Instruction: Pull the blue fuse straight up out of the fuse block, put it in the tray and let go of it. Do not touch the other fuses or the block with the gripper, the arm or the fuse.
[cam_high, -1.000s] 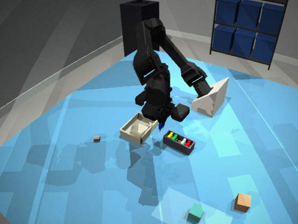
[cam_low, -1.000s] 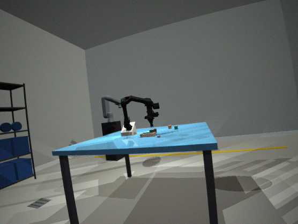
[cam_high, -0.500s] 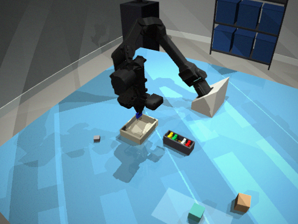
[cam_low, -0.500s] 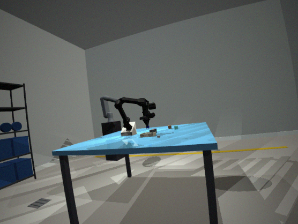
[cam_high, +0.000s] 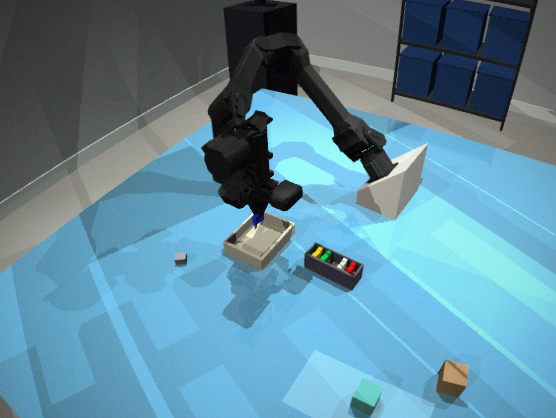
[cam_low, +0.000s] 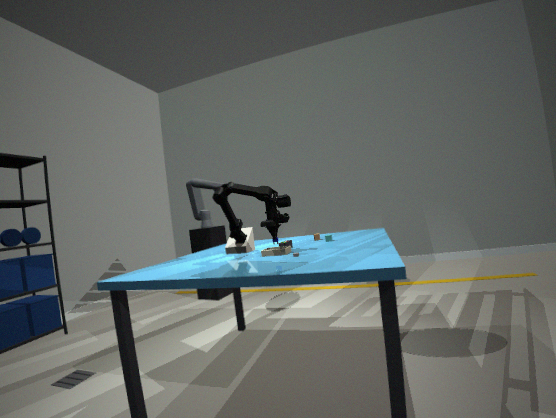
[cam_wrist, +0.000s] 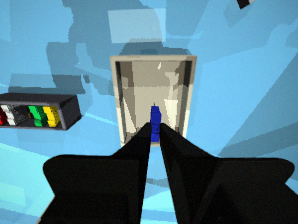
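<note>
From the top view, the gripper (cam_high: 257, 216) grasps the blue fuse (cam_high: 258, 220) above the tray (cam_high: 239, 246) (far rim side), mid-table. The fuse block (cam_high: 331, 274) sits just beside the tray. In the wrist view, the fingers pinch the fuse over the tray's floor.

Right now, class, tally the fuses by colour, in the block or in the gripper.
Blue: 1, held over the tray
Yellow: 1
Green: 1
White: 1
Red: 1
Total: 5
</note>
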